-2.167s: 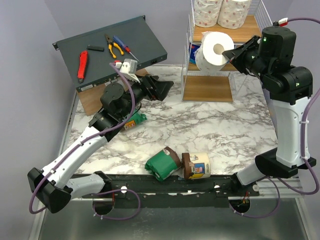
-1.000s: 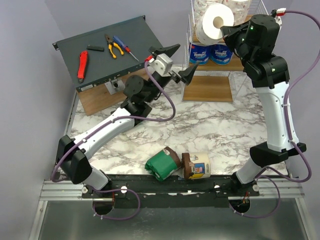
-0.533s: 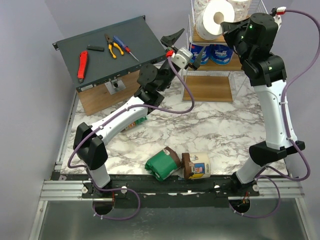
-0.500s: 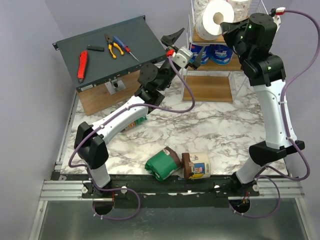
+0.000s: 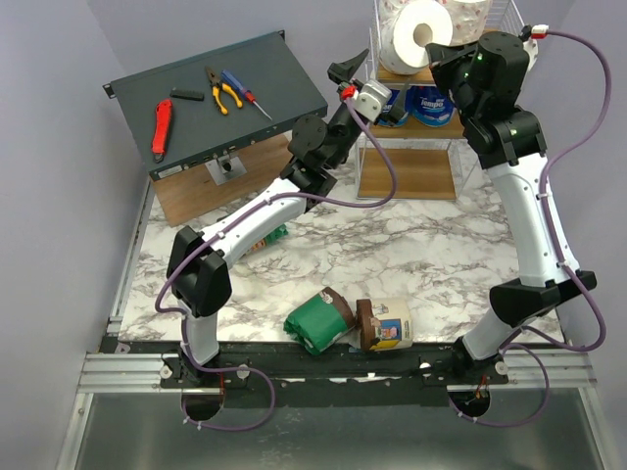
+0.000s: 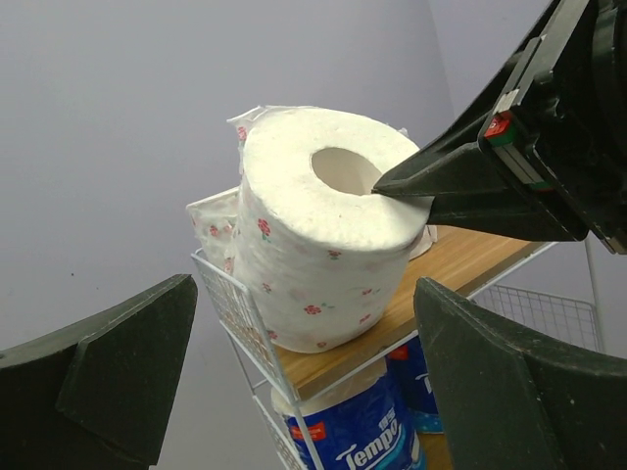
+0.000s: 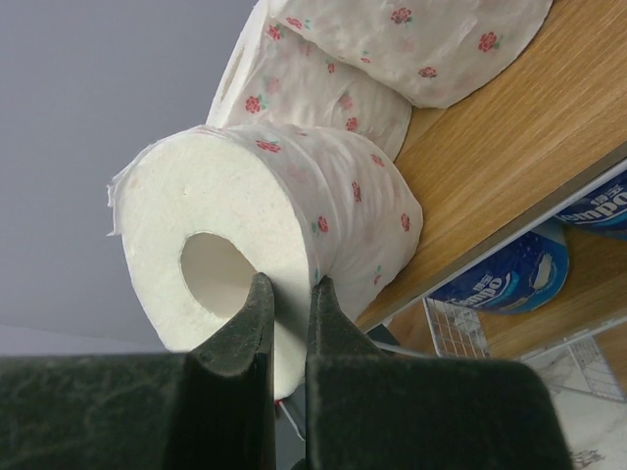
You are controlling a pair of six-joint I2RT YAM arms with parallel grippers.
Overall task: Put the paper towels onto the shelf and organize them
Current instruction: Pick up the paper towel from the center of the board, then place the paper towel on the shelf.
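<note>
Right wrist view: right gripper (image 7: 287, 286), jaws clamped on the wall of a white speckled roll (image 7: 333, 225), one finger inside the core. The roll lies on its side at the top-board edge of the shelf (image 7: 509, 147), core axis pointing out of it. Left wrist view adds the left gripper (image 6: 306, 286), jaws wide apart, empty, facing the roll.

Robotics lab: two arms (image 5: 255, 220) bolted to a rail (image 5: 323, 367) at a marble-look table (image 5: 441, 245), pliers (image 5: 227, 96) and screwdriver (image 5: 238, 86) left of the left hand (image 5: 372, 93).
</note>
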